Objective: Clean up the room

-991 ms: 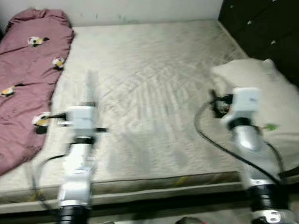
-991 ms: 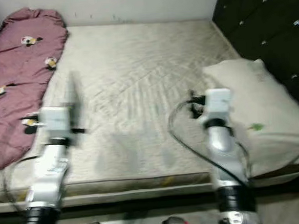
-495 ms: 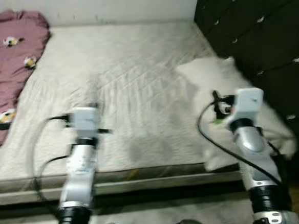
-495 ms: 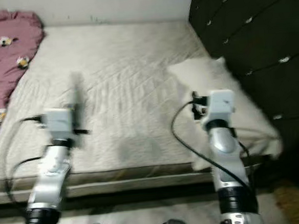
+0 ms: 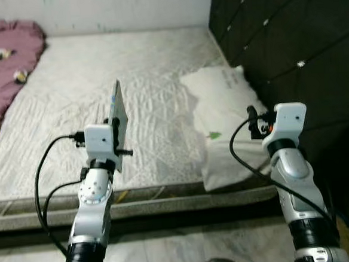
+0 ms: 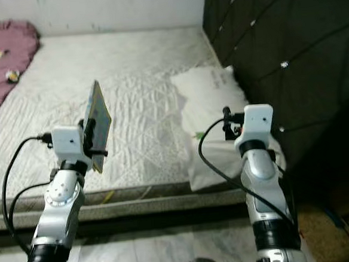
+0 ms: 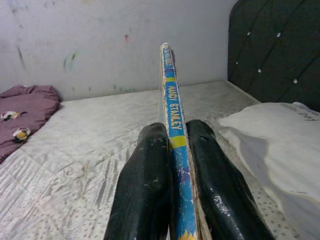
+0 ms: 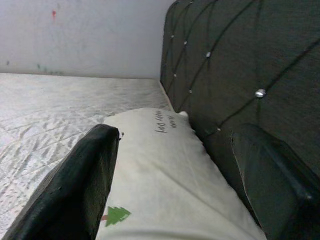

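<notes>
My left gripper (image 7: 174,150) is shut on a thin book (image 7: 169,85) with a blue and yellow spine, held upright on edge. From the head, the book (image 5: 119,114) stands above the front of the mattress (image 5: 140,61). My right gripper (image 8: 172,165) is open, its two fingers (image 8: 80,185) wide apart, and it hangs in front of a white pillow (image 5: 221,116). The pillow lies at the right side of the bed against the headboard, with one corner over the mattress edge. A maroon blanket (image 5: 5,65) with small patches lies bunched at the far left.
A dark tufted headboard (image 5: 287,33) rises along the right side. A white wall (image 5: 94,10) backs the bed. Pale tiled floor (image 5: 189,250) runs along the mattress's front edge, close to my feet.
The camera has swung to the right: the blanket has slid to the left edge of the view, and the pillow and headboard now sit nearer the middle. Both arms have moved with the camera.
</notes>
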